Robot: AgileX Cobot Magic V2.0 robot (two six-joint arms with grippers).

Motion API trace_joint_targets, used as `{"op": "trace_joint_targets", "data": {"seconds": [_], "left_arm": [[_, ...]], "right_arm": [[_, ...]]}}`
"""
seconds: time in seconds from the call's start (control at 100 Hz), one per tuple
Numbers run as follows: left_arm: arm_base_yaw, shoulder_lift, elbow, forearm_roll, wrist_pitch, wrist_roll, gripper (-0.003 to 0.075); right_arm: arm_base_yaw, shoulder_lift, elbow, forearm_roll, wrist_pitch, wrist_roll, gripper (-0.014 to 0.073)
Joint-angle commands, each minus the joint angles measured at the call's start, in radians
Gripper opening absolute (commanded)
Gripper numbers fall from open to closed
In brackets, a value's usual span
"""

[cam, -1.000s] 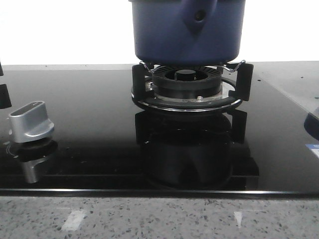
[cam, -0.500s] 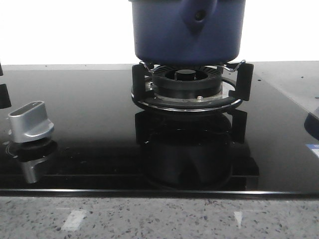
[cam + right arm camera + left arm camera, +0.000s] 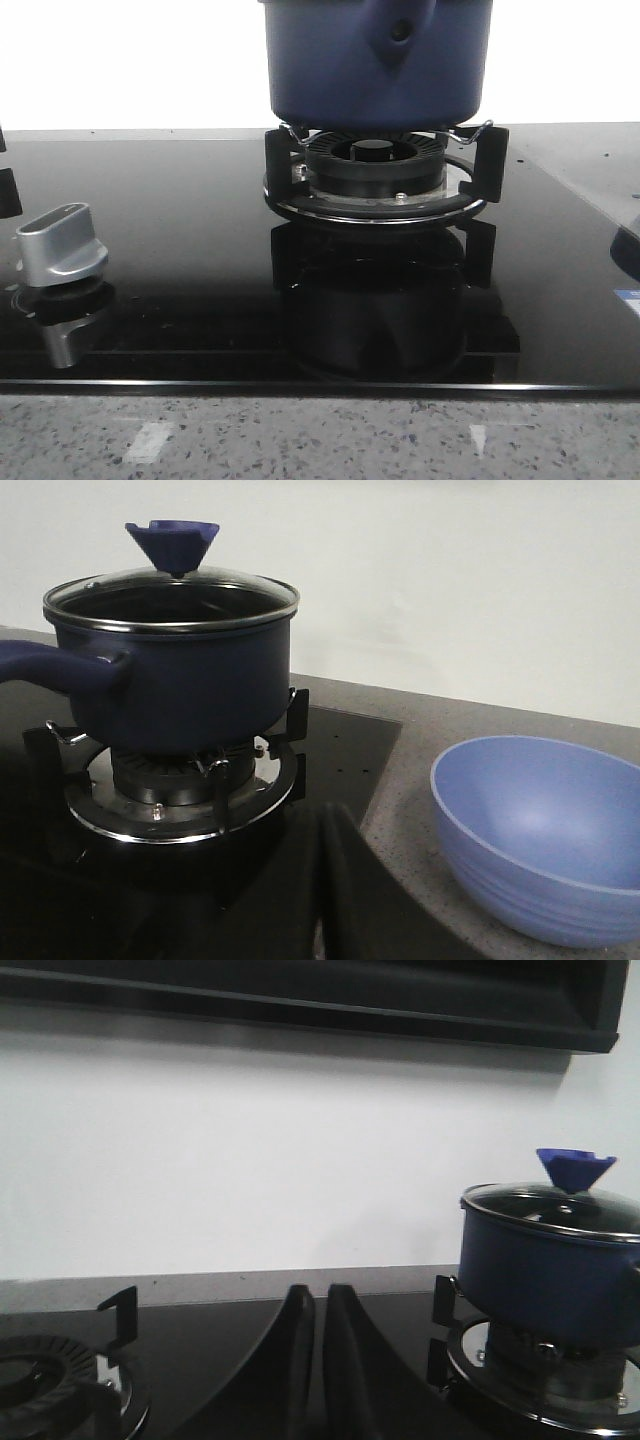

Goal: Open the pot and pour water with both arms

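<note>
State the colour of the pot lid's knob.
Dark blue knob; clearest in the right wrist view.

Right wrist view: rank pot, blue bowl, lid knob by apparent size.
1. pot, largest as seen
2. blue bowl, slightly smaller, but it sits nearer the camera, so true ranking against the pot is unsure
3. lid knob, clearly smallest

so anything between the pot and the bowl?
Nothing stands there. The right wrist view shows only the burner grate under the pot, the cooktop edge, then bare counter up to the bowl.

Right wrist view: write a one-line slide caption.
Lidded pot on its burner, empty bowl beside the hob, shut right gripper in front.
</note>
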Motion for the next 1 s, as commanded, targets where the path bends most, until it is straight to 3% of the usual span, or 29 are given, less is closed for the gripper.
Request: {"op": "trace_joint_targets", "data": {"seconds": [0.0,0.09,0.14,0.18,0.52,0.99], "left_arm": [[-0.01,0.01,-0.019,0.36,-0.084,-0.422,-0.002],[-0.01,0.01,0.016,0.8,-0.142,-0.905,-0.002],[-0.01,0.01,0.049,0.967,-0.176,-1.06,-0.002],[-0.01,0.01,0.075,1.0,-0.189,-1.108,-0.002],[0.019,-0.096,0.259,1.055,-0.202,-1.118,-0.002],[0.081,-0.096,0.258,1.053,-0.119,-1.118,-0.002]], "right_arm": [[-0.003,0.009,-0.024,0.016,-0.071,-0.01,-0.0046],[-0.003,0.009,-0.024,0.016,-0.071,-0.01,-0.0046],[-0.003,0.009,-0.024,0.016,-0.071,-0.01,-0.0046],[-0.003,0.009,-0.024,0.016,-0.071,-0.01,-0.0046],[-0.003,0.009,-0.024,0.016,-0.071,-0.01,-0.0046],[-0.003,0.009,-0.024,0.016,-0.073,-0.01,-0.0046]]}}
